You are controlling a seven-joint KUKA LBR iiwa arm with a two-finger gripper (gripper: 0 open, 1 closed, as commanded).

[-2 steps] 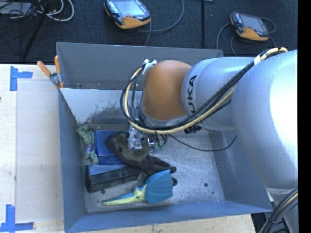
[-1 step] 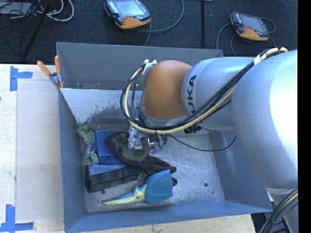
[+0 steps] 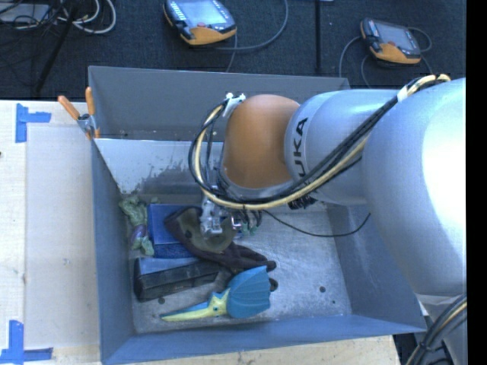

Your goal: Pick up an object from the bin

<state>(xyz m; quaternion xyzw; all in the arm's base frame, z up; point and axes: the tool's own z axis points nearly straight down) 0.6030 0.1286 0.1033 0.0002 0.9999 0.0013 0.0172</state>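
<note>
My gripper (image 3: 214, 224) hangs below the orange cover, low over the left half of the bin. Its tip sits on a dark brown floppy thing (image 3: 221, 251), like a glove, that lies across the middle of the heap. Just left of it lies a blue flat box (image 3: 166, 230). A black oblong block (image 3: 169, 277) rests below the glove. In front lies a blue scoop-shaped toy with a yellow-green handle (image 3: 237, 295).
A greenish crumpled thing (image 3: 135, 213) lies against the bin's left wall. The arm and its cables cover the bin's upper middle and right. Bare grey floor shows at the bin's lower right.
</note>
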